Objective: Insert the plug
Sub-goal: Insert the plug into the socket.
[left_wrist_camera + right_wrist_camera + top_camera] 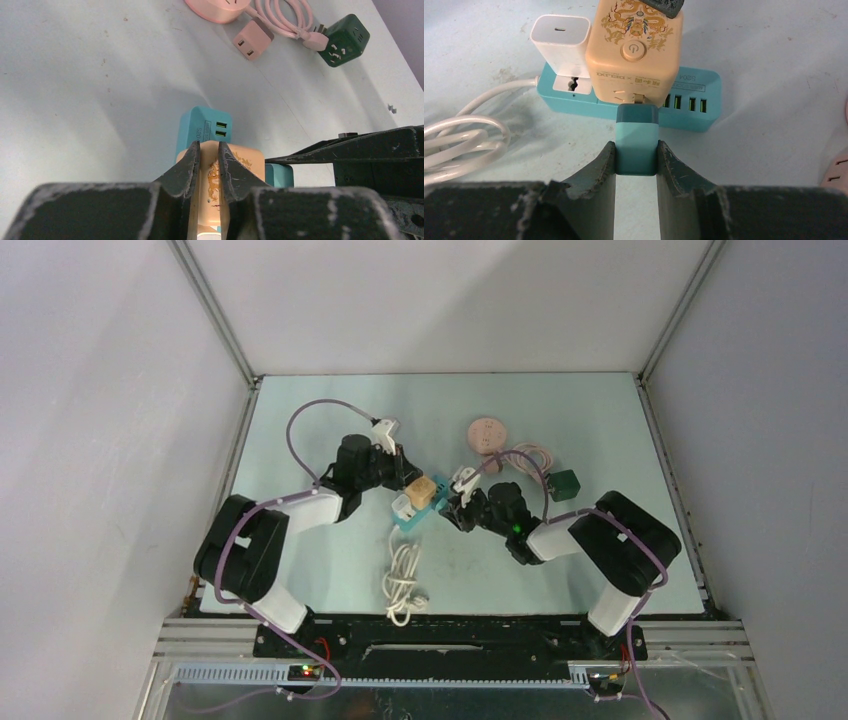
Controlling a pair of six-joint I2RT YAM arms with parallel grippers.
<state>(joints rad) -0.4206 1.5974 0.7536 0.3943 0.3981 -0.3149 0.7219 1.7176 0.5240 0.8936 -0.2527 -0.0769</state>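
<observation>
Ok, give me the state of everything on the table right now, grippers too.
left gripper: nearly shut, fingertips against tan adapter
right gripper: shut on teal plug
teal plug: prongs at tan adapter's side socket, metal showing, not fully in
tan adapter: upright on teal power strip, looks seated
white charger: plugged into the strip
white cable: coiled
pink plug: loose beside green cube

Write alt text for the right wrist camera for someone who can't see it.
The right gripper holds a teal plug with its prong at the front of a beige dragon-printed adapter. The adapter sits on a teal power strip beside a white charger.
</observation>
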